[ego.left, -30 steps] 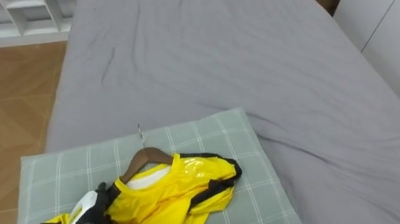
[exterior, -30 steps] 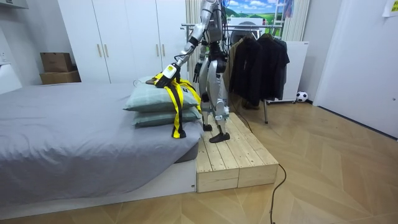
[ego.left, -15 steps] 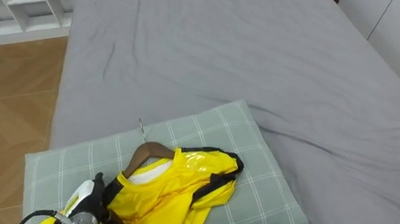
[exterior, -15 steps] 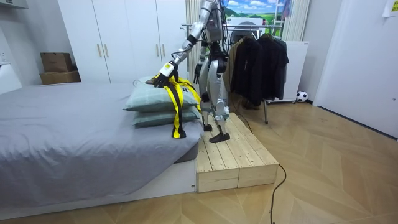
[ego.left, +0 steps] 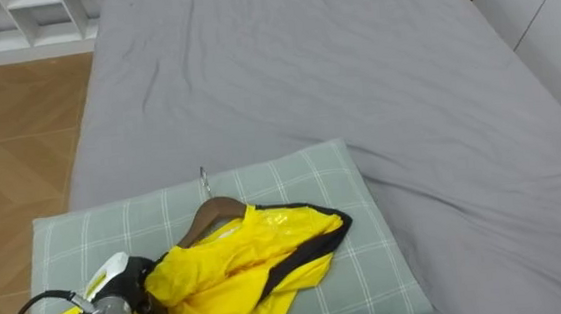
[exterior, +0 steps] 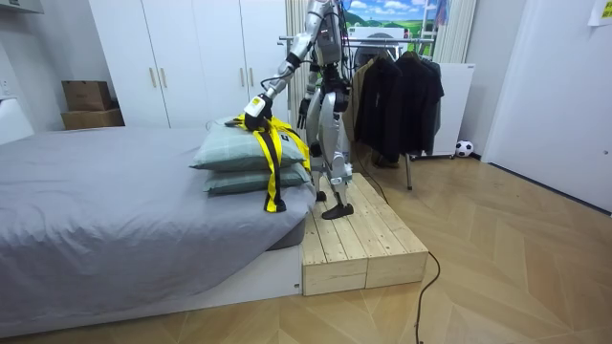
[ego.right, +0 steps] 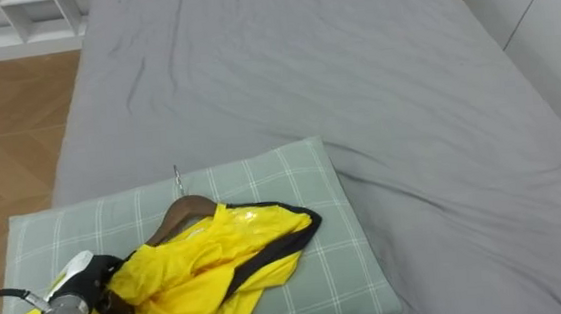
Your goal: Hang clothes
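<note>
The big bed with the grey sheet (ego.left: 333, 63) has a green checked pillow (ego.left: 308, 185) at its near end. On the pillow lies the shiny yellow and black shirt (ego.left: 239, 266). It sits on a brown wooden hanger (ego.left: 213, 210) with a metal hook. The robot's left hand (ego.left: 143, 291) is closing on the shirt's near side, with its fingers still partly open.
</note>
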